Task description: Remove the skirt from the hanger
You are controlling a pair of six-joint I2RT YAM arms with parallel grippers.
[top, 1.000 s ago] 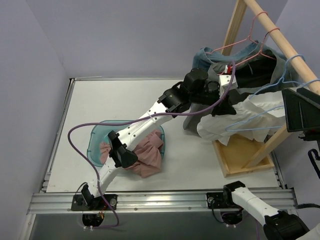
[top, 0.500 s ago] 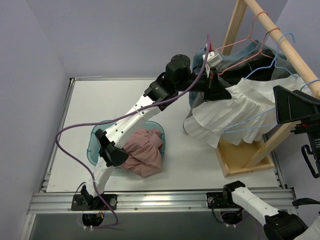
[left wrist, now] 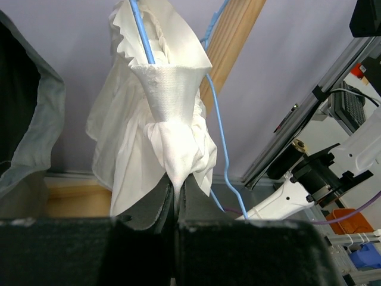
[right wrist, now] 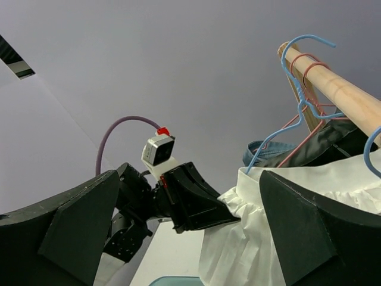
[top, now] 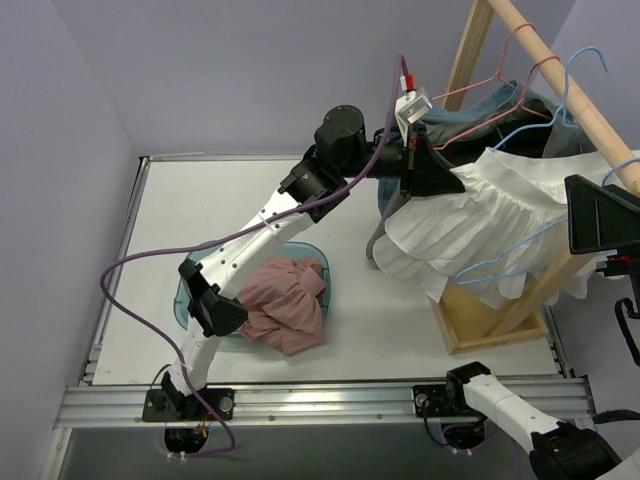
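The white pleated skirt (top: pixel 480 225) hangs on a blue wire hanger (top: pixel 587 62) at the wooden rail. My left gripper (top: pixel 452 182) is raised beside the rack and shut on a pinch of the skirt's upper edge. In the left wrist view the white cloth (left wrist: pixel 172 101) runs down into the closed left gripper (left wrist: pixel 176 196), and the blue hanger (left wrist: pixel 141 36) passes through the waistband. My right gripper (top: pixel 603 215) stands open at the right of the rack, holding nothing. In the right wrist view its wide right gripper (right wrist: pixel 189 179) frames the skirt (right wrist: pixel 286 226) and the hanger (right wrist: pixel 300 77).
A wooden rack (top: pixel 560 85) with a flat wooden base (top: pixel 480 315) stands at the right. Pink hangers (top: pixel 500 85) carry dark and denim garments (top: pixel 505 125) behind the skirt. A teal basket (top: pixel 190 285) holding pink cloth (top: pixel 290 305) sits on the table under my left arm.
My left gripper has risen and drawn leftward with the skirt's edge, stretching the skirt and tipping the blue hanger up. My right gripper's jaws have widened.
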